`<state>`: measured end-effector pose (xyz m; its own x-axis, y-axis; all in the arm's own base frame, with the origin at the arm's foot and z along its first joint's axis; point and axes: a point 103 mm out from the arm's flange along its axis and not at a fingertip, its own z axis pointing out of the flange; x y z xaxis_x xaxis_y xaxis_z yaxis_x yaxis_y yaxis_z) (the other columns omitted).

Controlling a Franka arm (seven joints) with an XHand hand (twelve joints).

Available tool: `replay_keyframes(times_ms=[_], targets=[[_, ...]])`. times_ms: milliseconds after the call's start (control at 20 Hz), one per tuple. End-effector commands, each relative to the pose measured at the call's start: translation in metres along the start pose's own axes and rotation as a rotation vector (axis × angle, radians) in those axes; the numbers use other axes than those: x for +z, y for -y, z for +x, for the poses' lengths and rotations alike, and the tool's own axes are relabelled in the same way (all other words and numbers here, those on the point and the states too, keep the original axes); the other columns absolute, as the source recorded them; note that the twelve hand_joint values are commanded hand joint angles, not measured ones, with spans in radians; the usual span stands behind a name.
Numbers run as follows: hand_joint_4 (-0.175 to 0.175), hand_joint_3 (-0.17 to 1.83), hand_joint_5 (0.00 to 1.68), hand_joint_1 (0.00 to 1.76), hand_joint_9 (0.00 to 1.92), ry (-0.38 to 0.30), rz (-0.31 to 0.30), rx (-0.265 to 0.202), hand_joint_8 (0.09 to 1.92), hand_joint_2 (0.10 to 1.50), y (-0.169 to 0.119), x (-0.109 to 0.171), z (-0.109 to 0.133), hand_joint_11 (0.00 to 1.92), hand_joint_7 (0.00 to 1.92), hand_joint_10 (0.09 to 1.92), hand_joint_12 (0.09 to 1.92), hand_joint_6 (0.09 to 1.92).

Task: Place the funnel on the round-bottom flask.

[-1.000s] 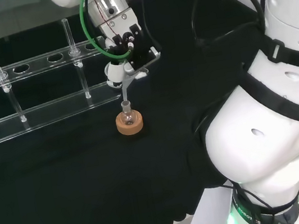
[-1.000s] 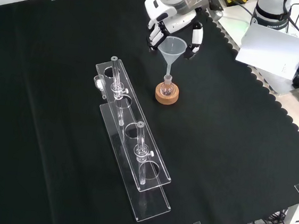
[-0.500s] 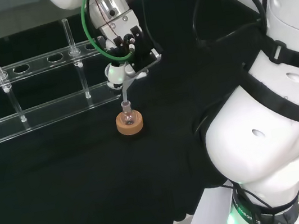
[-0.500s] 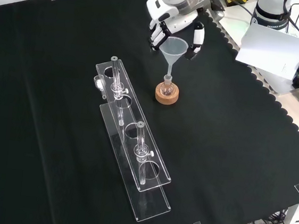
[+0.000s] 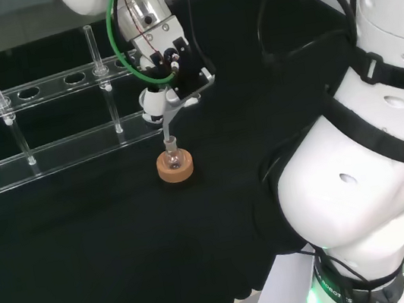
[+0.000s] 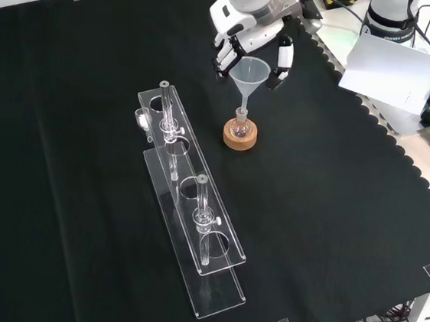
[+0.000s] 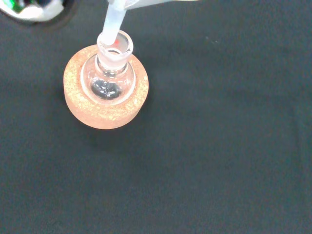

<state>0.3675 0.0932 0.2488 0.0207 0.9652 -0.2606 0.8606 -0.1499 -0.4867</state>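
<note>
Your robot hand [image 6: 252, 40] sits near the top of the front view, fingers curled around the cone of the funnel [image 6: 248, 74] and holding it; in the head view the robot hand [image 5: 172, 72] is just above the flask, left of the arm's white links.

Funnel: wide mouth up, stem down; long axis close to upright in the front view, with a slight lean in the head view, where the funnel [image 5: 169, 118] runs down from the fingers; stem tip at the flask's neck opening; the wrist view shows the funnel [image 7: 113, 24] stem meeting the rim of the neck, though you cannot tell from it how far it is inserted.

Round-bottom flask [image 6: 240, 123]: small, clear, neck up, seated in a cork ring [image 6: 240, 137] on the black table [image 6: 350, 191]; near the middle of the cloth in the head view, flask [image 5: 172, 154] on the ring [image 5: 175, 168]; in the wrist view the flask [image 7: 107, 80] sits centred in the ring [image 7: 106, 108].

Clear tube rack [image 6: 187, 204] stands to the left of the flask in the front view, apart from it; thin tubes upright in it.
</note>
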Motion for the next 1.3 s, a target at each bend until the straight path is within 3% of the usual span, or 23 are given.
replay_keyframes(times_ms=[50, 1300], targets=[[-0.065, 0.69, 0.57, 0.81, 0.96, 0.006, 0.016, 0.002, 0.75, 0.73, -0.006, 0.003, 0.002, 0.64, 0.64, 0.50, 1.25, 0.76], [-0.065, 0.69, 0.57, 0.81, 0.94, 0.011, 0.077, 0.004, 0.76, 0.73, -0.023, 0.019, 0.001, 0.63, 0.62, 0.51, 1.25, 0.77]])
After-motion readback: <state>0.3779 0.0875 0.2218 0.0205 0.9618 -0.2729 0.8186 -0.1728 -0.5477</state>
